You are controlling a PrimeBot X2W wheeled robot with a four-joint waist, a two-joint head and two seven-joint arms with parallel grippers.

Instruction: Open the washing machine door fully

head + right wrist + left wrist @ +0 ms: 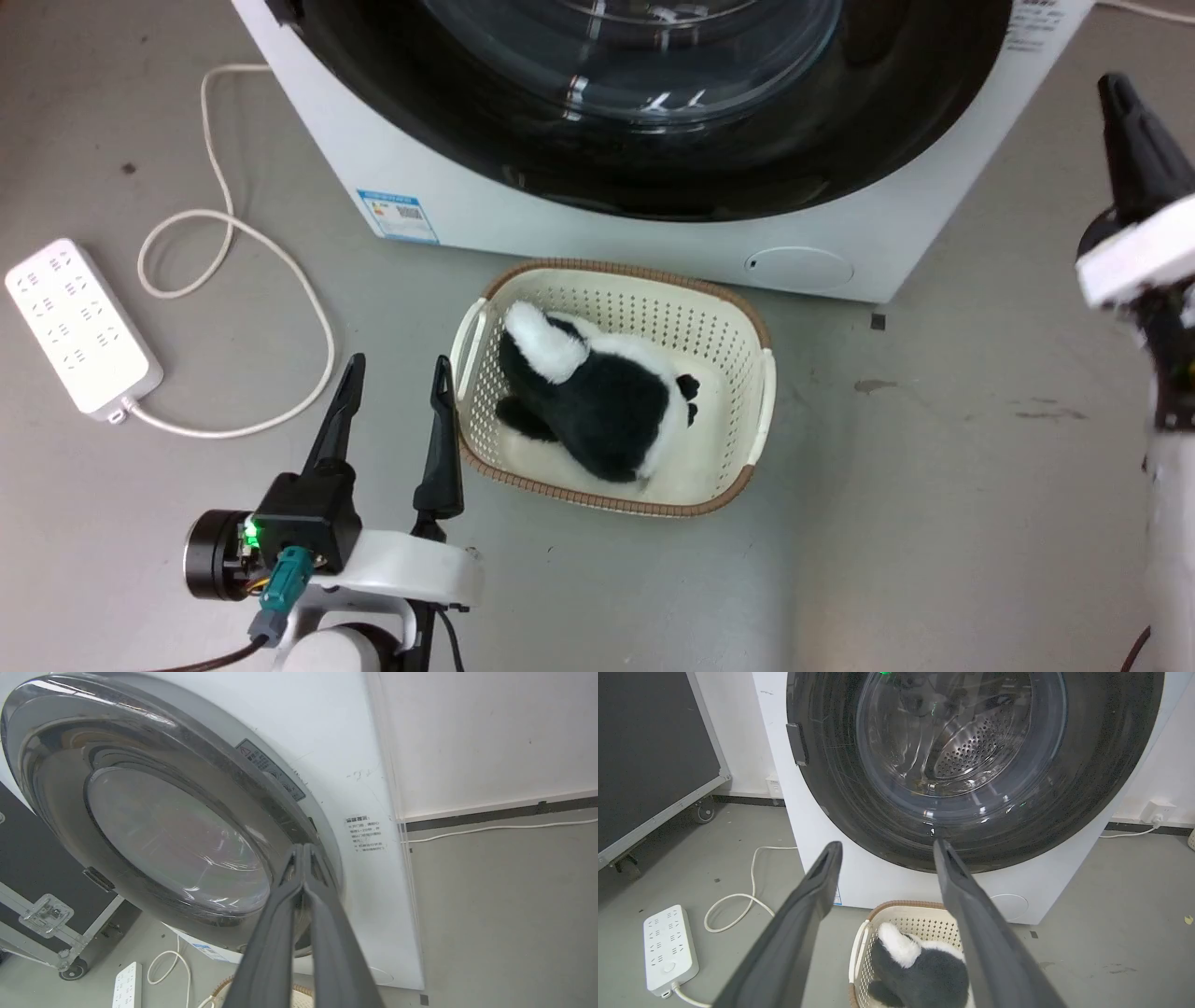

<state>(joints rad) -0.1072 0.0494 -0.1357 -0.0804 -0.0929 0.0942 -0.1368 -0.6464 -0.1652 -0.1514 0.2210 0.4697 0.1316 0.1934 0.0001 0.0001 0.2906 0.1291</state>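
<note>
Right wrist view: right hand [303,848] pinched narrow, tips at washing machine door [140,826] rim just ahead, contact unclear; left hand [398,362] wide, door well ahead of it.

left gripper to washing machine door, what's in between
Head view: bare floor, then the washing machine's white front with its blue sticker; the laundry basket sits aside.

The grey floor [934,485] before me is bearing the washing machine [485,210] and a laundry basket [644,273]. A power strip [79,327] is lying left.
</note>
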